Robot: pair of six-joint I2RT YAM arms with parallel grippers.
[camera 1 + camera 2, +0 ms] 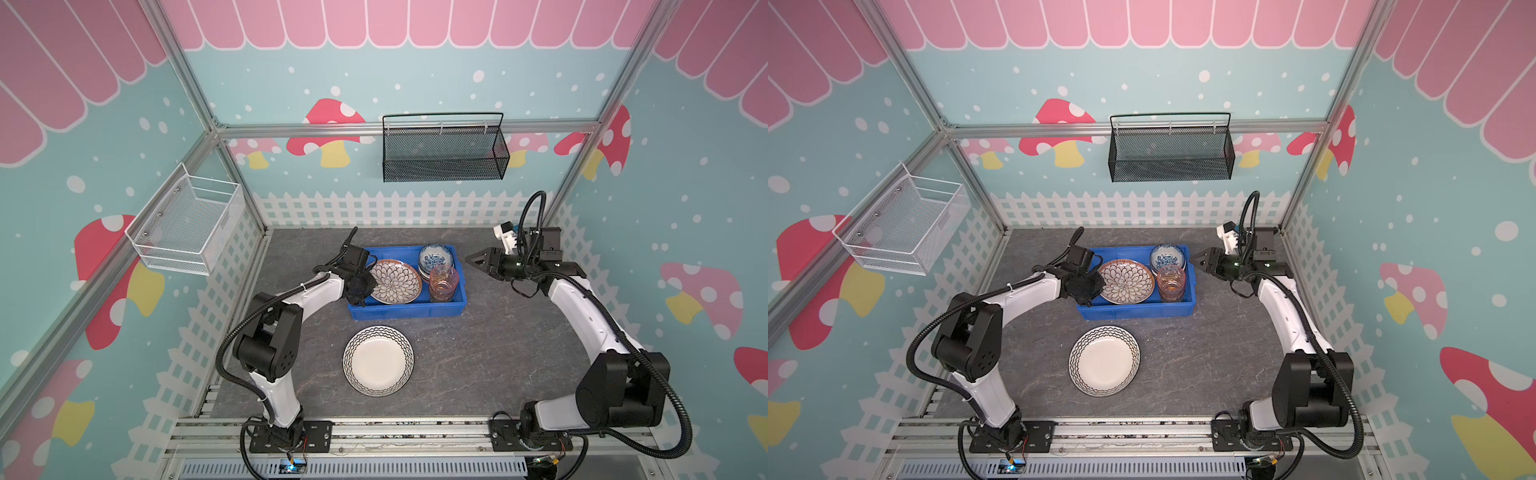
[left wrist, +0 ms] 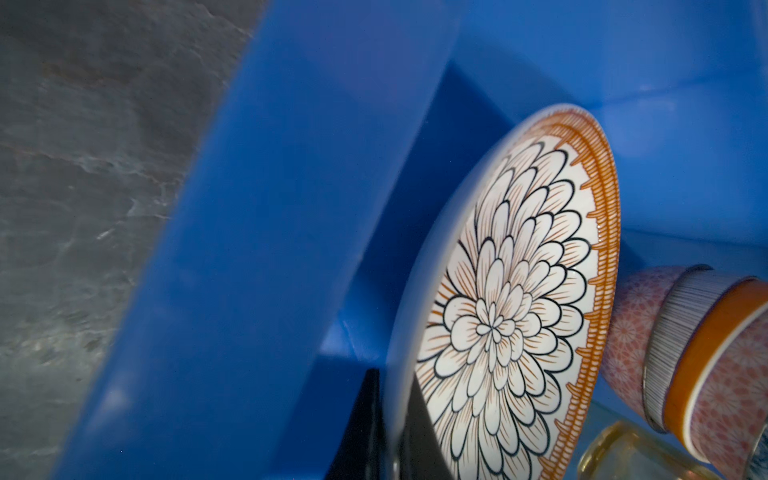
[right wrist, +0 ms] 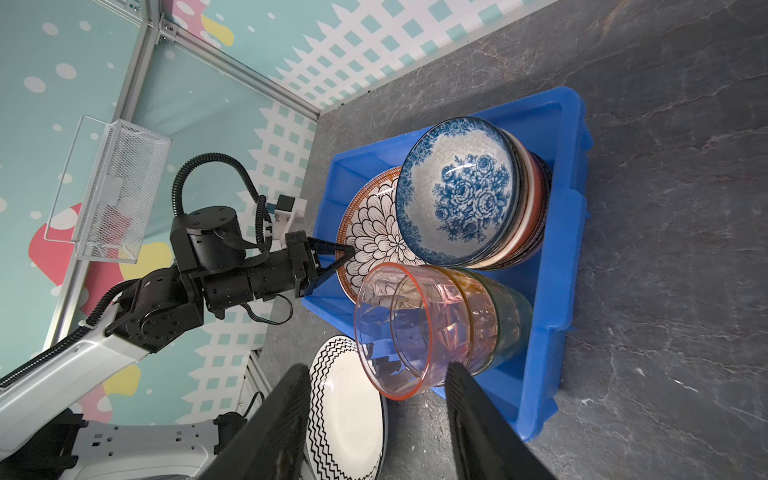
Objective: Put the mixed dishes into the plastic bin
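The blue plastic bin (image 1: 407, 311) (image 1: 1138, 309) stands at the back middle of the table. Its left half holds the brown-rimmed petal plate (image 1: 395, 281) (image 2: 511, 299). My left gripper (image 1: 368, 282) (image 2: 392, 386) is shut on that plate's left rim, one finger on each face. In the bin's right half are stacked patterned bowls (image 1: 435, 257) (image 3: 457, 191) and nested pink, amber and green cups (image 1: 444, 282) (image 3: 428, 324). The white zigzag-rimmed plate (image 1: 378, 360) (image 3: 345, 415) lies on the table in front of the bin. My right gripper (image 1: 468, 259) (image 3: 376, 370) hovers open and empty just right of the bin.
A black mesh basket (image 1: 444, 153) hangs on the back wall and a white wire basket (image 1: 187, 226) on the left wall, both above table height. Fence-printed walls close in the dark stone tabletop (image 1: 498, 353) on three sides.
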